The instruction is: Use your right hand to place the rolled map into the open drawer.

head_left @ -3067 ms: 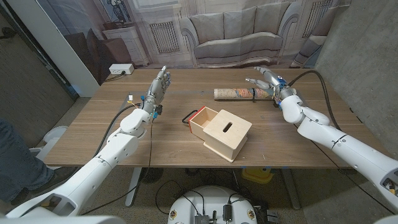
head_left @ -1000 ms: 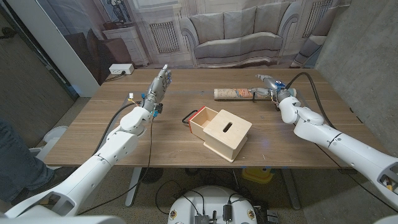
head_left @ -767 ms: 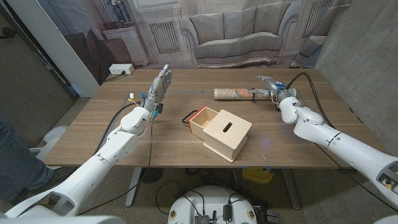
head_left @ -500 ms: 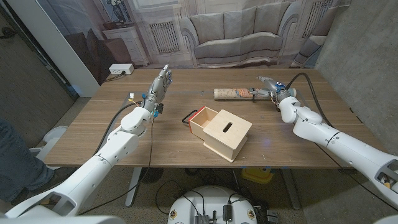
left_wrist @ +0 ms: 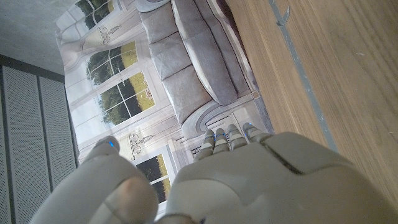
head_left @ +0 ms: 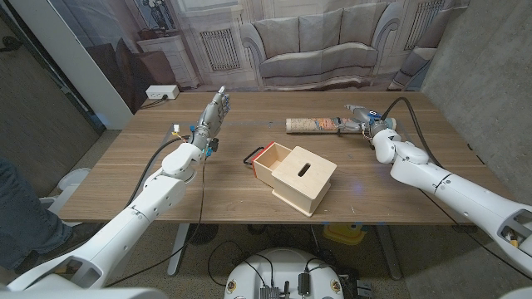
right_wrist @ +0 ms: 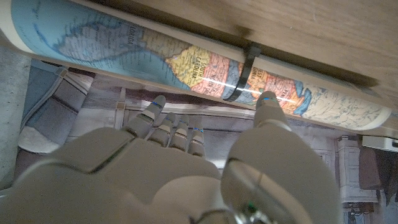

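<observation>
Rolled map, head view: the rolled map (head_left: 312, 124) lies on its side on the wooden table (head_left: 382, 195), toward the far edge, well behind the box.
Right hand, head view: the right hand (head_left: 360, 119) is at the map's right end, fingers reaching toward it; whether it touches or holds the map cannot be told here.
Drawer, head view: a light wooden box (head_left: 303, 179) sits mid-table with its open drawer (head_left: 272, 159) pulled out toward the far left, a dark handle (head_left: 252, 155) on its front.
Left hand, head view: the left hand (head_left: 213, 114) is raised over the table's left part, fingers straight and apart, holding nothing.
Left wrist view: the left hand (left_wrist: 249, 180) shows from behind, fingers extended, nothing in them.
Right wrist view: the right hand (right_wrist: 180, 168) is just beside the rolled map (right_wrist: 186, 65); one fingertip (right_wrist: 267, 99) meets the map near its dark band (right_wrist: 244, 73), while the other fingers are loosely open and just short of it. No closed grasp is visible.
</observation>
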`<state>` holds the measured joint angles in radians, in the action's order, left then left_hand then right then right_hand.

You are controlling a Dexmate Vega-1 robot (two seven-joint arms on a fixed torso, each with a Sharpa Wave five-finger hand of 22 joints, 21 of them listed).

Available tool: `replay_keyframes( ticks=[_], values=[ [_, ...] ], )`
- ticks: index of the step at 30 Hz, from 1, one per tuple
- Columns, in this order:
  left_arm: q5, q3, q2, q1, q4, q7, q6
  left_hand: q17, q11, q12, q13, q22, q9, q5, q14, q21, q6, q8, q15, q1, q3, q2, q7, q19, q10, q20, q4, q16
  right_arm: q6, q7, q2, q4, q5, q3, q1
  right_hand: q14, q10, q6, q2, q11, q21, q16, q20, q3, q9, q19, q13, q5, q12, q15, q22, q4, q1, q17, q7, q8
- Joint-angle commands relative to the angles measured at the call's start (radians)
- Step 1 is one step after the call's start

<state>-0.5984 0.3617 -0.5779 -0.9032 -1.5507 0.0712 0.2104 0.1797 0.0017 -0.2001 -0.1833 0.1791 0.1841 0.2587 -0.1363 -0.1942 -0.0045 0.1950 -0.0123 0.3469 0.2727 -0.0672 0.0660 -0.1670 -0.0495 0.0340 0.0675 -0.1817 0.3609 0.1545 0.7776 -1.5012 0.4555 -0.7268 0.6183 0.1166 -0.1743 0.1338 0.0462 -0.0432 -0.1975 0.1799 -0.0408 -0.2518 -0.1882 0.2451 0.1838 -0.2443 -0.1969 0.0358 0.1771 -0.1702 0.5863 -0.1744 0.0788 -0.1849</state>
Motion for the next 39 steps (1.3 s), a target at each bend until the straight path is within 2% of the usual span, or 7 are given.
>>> replay_keyframes(
  ticks=[1, 26, 33, 39],
  values=[
    [0.000, 0.004, 0.004, 0.004, 0.002, 0.000, 0.000, 0.001, -0.002, 0.001, -0.003, 0.003, 0.001, -0.003, -0.011, -0.002, -0.004, 0.000, 0.000, 0.004, -0.004, 0.006, -0.005, -0.040, -0.002, 0.034, 0.002, -0.002, 0.003, -0.012, -0.009, 0.031, -0.006, -0.018, -0.019, -0.002, 0.004, -0.004, 0.007, 0.001, 0.004, -0.003, -0.030, 0.005, -0.004, -0.006, 0.002, -0.007, 0.000, 0.005, 0.002, 0.000, 0.005, -0.003, -0.001, -0.002],
    [-0.002, 0.006, 0.008, 0.005, 0.005, 0.001, -0.002, 0.001, -0.002, 0.001, -0.003, 0.003, 0.001, -0.005, -0.012, -0.003, -0.004, 0.000, 0.000, 0.004, -0.008, 0.008, -0.005, -0.042, -0.003, 0.032, 0.002, -0.003, 0.015, -0.017, -0.028, 0.075, -0.014, -0.044, -0.044, -0.029, 0.046, -0.030, 0.020, 0.008, 0.009, -0.005, -0.021, 0.007, -0.005, -0.029, 0.002, -0.018, 0.007, -0.006, 0.003, 0.007, 0.027, -0.004, 0.000, -0.001],
    [-0.004, 0.009, 0.015, 0.012, 0.013, -0.004, 0.000, 0.001, -0.002, 0.000, -0.003, 0.003, 0.001, -0.006, -0.013, -0.003, -0.004, 0.000, 0.000, 0.005, -0.009, 0.009, -0.005, -0.043, -0.003, 0.031, 0.002, -0.003, 0.022, -0.031, -0.035, 0.091, -0.007, -0.062, -0.057, -0.054, 0.072, -0.045, 0.024, 0.013, 0.013, -0.008, -0.011, 0.009, -0.006, -0.051, 0.002, -0.024, 0.011, -0.019, 0.004, 0.013, 0.032, -0.005, 0.000, 0.000],
    [-0.005, 0.012, 0.019, 0.014, 0.022, -0.006, 0.002, 0.001, -0.002, 0.000, -0.003, 0.003, 0.001, -0.006, -0.013, -0.003, -0.004, 0.000, 0.001, 0.005, -0.010, 0.009, -0.005, -0.043, -0.003, 0.030, 0.002, -0.003, 0.011, -0.032, -0.047, 0.114, -0.006, -0.073, -0.071, -0.063, 0.078, -0.055, 0.025, 0.014, 0.012, -0.008, -0.009, 0.010, -0.006, -0.053, 0.003, -0.026, 0.010, -0.019, 0.004, 0.015, 0.034, -0.005, -0.002, 0.001]
  ],
)
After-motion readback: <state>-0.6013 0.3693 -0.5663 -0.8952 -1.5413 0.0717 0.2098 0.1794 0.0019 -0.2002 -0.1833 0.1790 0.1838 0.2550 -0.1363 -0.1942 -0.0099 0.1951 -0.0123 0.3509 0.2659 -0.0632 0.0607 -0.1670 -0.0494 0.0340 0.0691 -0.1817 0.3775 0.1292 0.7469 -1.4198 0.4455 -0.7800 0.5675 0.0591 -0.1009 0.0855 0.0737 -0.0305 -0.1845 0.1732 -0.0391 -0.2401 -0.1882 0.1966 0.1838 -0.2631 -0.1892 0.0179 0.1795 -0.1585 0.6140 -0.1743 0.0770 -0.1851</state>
